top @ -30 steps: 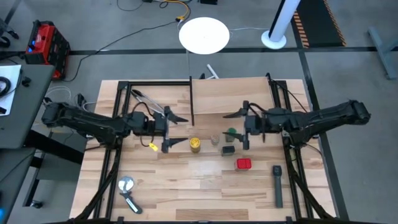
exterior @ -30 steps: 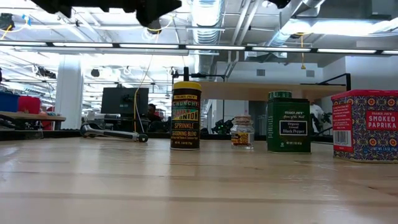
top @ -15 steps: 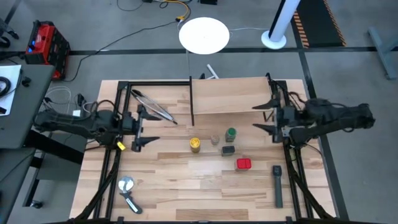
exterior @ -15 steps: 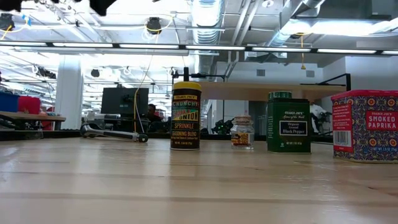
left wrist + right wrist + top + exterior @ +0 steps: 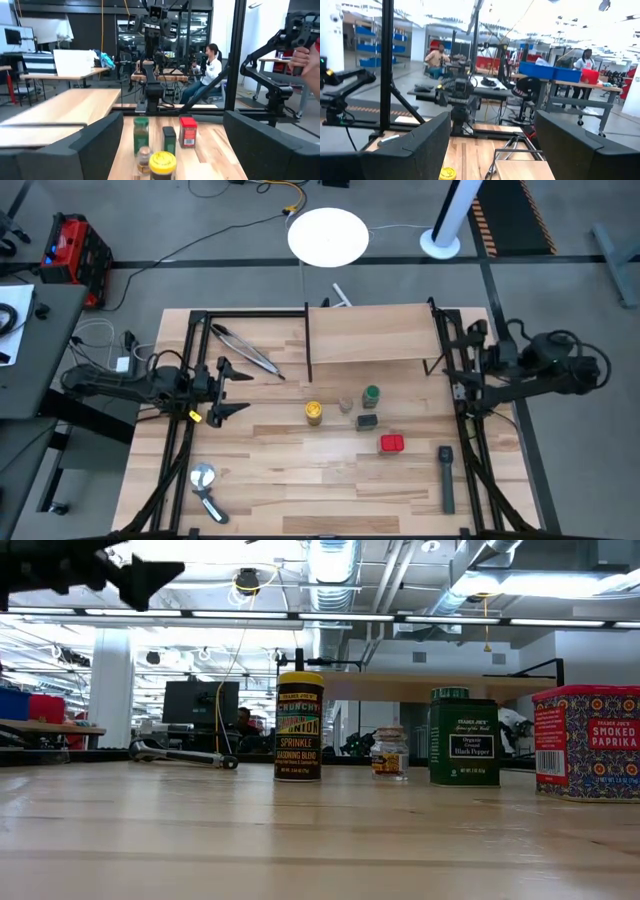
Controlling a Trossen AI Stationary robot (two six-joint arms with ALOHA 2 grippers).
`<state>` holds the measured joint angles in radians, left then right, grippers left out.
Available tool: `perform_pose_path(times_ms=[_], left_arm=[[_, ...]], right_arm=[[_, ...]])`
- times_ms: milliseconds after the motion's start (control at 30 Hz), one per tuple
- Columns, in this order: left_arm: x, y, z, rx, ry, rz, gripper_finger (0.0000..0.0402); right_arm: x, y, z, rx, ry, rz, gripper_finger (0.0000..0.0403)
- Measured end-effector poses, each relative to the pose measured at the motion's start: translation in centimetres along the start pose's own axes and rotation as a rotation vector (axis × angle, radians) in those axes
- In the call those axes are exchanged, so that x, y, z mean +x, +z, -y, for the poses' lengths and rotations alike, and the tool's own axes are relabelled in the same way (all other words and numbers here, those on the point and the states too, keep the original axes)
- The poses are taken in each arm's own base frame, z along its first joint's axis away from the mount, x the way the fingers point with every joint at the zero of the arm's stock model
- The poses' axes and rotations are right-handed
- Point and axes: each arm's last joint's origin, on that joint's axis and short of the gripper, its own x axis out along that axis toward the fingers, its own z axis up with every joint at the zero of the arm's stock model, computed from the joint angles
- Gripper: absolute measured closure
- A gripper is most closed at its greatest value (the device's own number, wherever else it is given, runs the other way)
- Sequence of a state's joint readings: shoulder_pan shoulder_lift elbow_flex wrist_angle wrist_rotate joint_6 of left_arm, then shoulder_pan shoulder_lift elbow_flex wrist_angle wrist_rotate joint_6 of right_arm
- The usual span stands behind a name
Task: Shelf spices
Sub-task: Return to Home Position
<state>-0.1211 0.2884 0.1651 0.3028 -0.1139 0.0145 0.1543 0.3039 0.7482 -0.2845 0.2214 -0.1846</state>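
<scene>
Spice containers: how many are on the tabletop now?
5, clustered mid-table in front of the shelf: yellow-lidded jar, small clear jar, green-lidded jar, black pepper tin, red paprika tin. None look hidden.

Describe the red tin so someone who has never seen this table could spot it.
On the wooden table, a cluster of spice containers stands beside the pale shelf board. The red tin sits at the cluster's edge, closest to the black bar; it is the only red one, square-sided.

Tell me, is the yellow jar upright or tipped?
Upright: the yellow jar stands on its base, lid on top, label level in the low view.
</scene>
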Motion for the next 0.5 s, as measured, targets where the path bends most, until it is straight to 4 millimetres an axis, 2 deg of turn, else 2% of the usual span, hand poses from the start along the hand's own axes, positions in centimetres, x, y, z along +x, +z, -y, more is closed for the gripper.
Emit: perform_pose_path(times_ms=[333,500], left_arm=[[-1.8,-1.6,-0.4,-0.045,0.075,0.097,0.0066],[-2.4,-2.2,-0.5,-0.044,0.071,0.117,0.0066]], right_arm=[[-4.0,-3.8,0.2,0.074,-0.026,0.151,0.0111],[-3.1,-5.0,-0.1,0.09,-0.049,0.079,0.0111]])
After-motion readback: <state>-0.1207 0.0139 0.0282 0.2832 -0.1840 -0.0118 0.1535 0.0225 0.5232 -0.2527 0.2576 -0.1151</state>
